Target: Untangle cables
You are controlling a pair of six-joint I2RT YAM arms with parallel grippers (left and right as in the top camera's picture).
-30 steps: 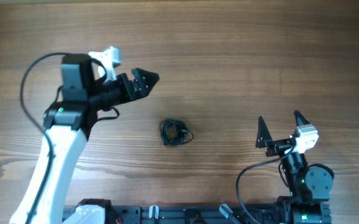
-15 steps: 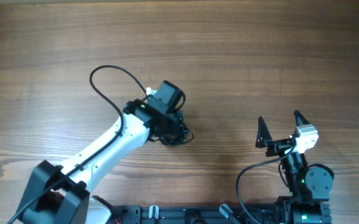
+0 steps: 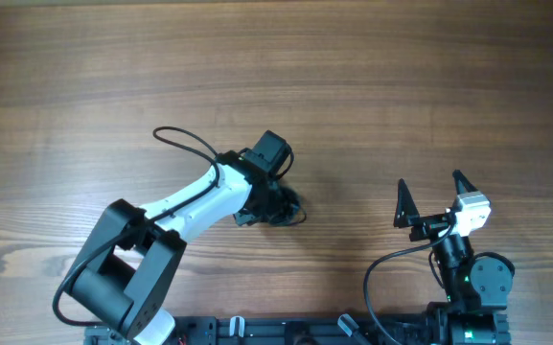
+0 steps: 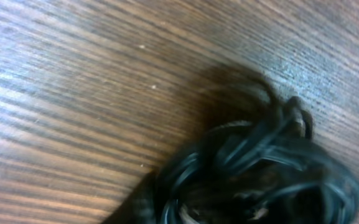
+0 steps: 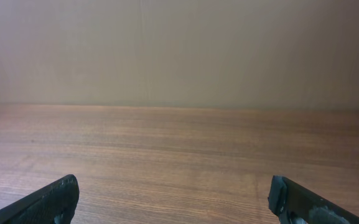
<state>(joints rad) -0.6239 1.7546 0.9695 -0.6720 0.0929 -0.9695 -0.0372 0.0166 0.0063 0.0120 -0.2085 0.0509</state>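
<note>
Jaws spread on right gripper (image 3: 429, 180), closing on left gripper (image 3: 276, 204) at cables (image 4: 254, 162); blind pinch of whole bundle likely to tighten knot.

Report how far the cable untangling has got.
Done: nothing; the cables are one tight knot. In hand: the left end effector is down at the knot, grip unclear. To do: pulling every cord apart; the right end effector sits open, away from the knot.
</note>
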